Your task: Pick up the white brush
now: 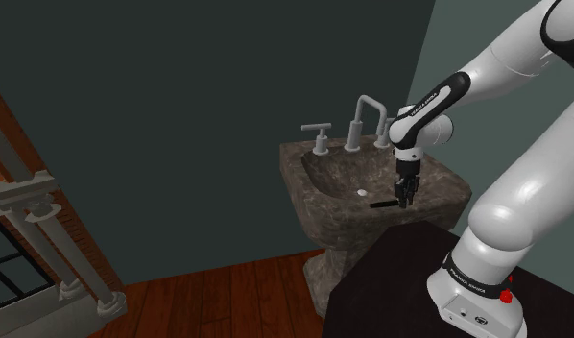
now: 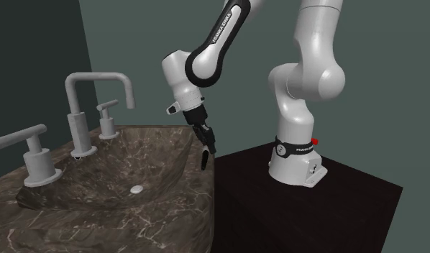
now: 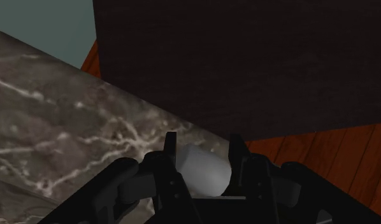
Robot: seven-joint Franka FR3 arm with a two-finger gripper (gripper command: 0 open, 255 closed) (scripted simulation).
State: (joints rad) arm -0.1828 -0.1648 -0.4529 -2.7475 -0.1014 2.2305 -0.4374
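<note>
My black gripper (image 1: 401,200) is shut on the brush (image 3: 202,170), which shows as a rounded white body clasped between the two fingers (image 3: 171,149). In the shoulder view the brush (image 1: 381,205) looks like a thin dark stick pointing from the fingers toward that view's left. The second exterior view has the brush (image 2: 205,158) hanging dark, with a pale spot, under the gripper (image 2: 208,146). It hangs at the sink rim nearest the stand. Whether it touches the rim I cannot tell.
The sink (image 1: 304,158) is a dark marbled stone pedestal basin with a white drain (image 2: 136,189). A grey faucet (image 2: 80,108) with two lever handles stands on its far rim. The black stand box (image 2: 307,208) sits right beside the sink. The floor (image 1: 208,298) is red-brown wood.
</note>
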